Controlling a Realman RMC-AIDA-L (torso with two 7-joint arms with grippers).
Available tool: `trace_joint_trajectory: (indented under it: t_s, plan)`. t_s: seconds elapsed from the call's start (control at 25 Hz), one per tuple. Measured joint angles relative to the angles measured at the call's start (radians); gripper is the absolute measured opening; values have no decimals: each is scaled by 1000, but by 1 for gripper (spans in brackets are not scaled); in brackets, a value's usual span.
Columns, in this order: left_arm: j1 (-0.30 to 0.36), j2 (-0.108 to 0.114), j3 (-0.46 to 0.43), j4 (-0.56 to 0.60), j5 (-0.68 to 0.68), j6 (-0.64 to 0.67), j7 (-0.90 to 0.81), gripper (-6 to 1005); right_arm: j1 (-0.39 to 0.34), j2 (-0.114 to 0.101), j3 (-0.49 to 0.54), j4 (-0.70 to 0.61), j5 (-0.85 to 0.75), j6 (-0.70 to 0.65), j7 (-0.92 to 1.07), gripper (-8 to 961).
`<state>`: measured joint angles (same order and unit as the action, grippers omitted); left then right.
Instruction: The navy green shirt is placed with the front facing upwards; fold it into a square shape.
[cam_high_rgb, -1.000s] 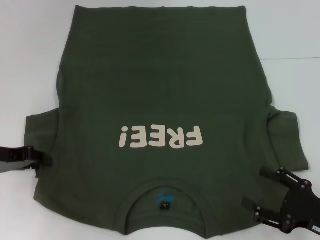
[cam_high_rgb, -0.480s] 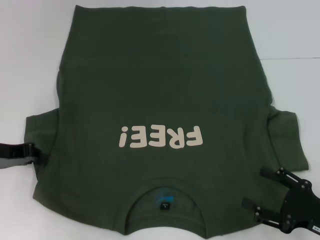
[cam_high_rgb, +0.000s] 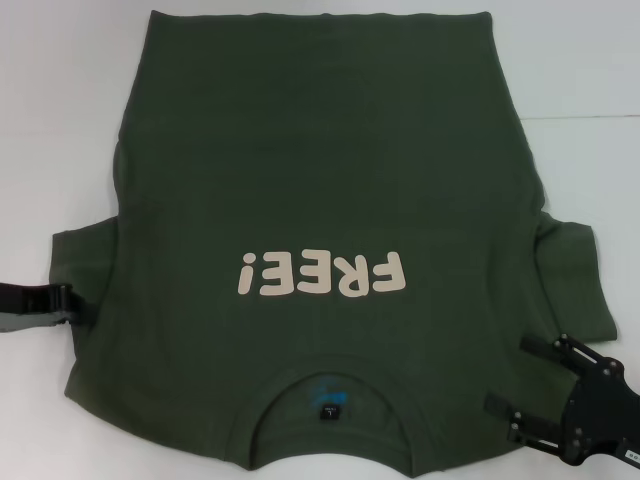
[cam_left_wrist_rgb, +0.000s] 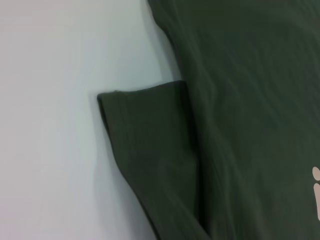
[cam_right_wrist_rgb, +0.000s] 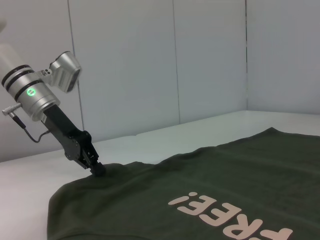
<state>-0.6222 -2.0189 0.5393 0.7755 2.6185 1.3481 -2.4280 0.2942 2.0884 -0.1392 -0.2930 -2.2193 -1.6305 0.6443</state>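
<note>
Left end effector (cam_high_rgb: 66, 305) closed, gripping shirt (cam_high_rgb: 320, 180).

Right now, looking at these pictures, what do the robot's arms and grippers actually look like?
The left arm is a silver cylinder with black rings, a small green light, a thin grey cable and a boxy silver block. It narrows into the slim black left gripper. The right gripper is a flat black frame with bolted linkages and two thin fingers.

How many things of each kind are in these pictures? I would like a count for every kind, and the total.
Shirts: 1, the navy green shirt, flat on the white table.
Tools: 2, the left tool at the sleeve edge, the right tool near the collar side.
Tables: 1.
Total: 4.
</note>
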Motion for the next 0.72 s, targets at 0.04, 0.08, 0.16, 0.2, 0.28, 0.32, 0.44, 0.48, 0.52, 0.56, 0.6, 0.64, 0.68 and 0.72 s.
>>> trace_joint_trajectory:
  t_s: [0.04, 0.08, 0.16, 0.2, 0.28, 0.32, 0.44, 0.48, 0.52, 0.56, 0.6, 0.64, 0.68, 0.72]
  plan:
    - [-1, 0, 0, 0, 0, -1, 5, 58, 1, 0, 0, 0, 0, 0, 0, 915]
    - [-2, -1, 1, 1, 0, -2, 11, 58, 2, 1, 0, 0, 0, 0, 0, 915]
    - [-4, -3, 1, 1, 3, -8, 16, 59, 3, 1, 2, 0, 0, 0, 0, 916]
    - [-5, -4, 2, 1, 4, -12, 16, 59, 4, 1, 2, 0, 0, 0, 0, 916]
    - [-4, -8, 1, 1, 4, -21, 16, 59, 6, 1, 3, 0, 0, 0, 0, 916]
    - [-4, -9, 0, 2, 2, -23, 16, 60, 7, 1, 3, 0, 0, 0, 1, 916]
    - [-3, -11, -3, 5, 2, -24, 16, 58, 8, 1, 2, 0, 0, 0, 1, 915]
    - [-3, -11, -5, 5, 2, -24, 15, 56, 8, 1, 3, 0, 0, 0, 1, 915]
    - [-3, -11, -8, 6, 1, -24, 14, 53, 8, 1, 3, 0, 0, 0, 1, 915]
    - [-2, -10, -9, 8, -2, -24, 13, 51, 9, 1, 3, 0, 0, 1, 1, 915]
    - [-1, -9, -11, 11, -7, -24, 12, 49, 9, 1, 4, 0, 0, 1, 1, 915]
    - [1, -9, -11, 15, -12, -25, 12, 50, 9, 1, 4, 0, 0, 1, 1, 916]
    - [1, -9, -11, 15, -12, -25, 12, 51, 10, 1, 4, 0, 0, 1, 1, 916]
    - [3, -7, -13, 20, -20, -24, 11, 52, 10, 1, 4, 0, 1, 1, 1, 916]
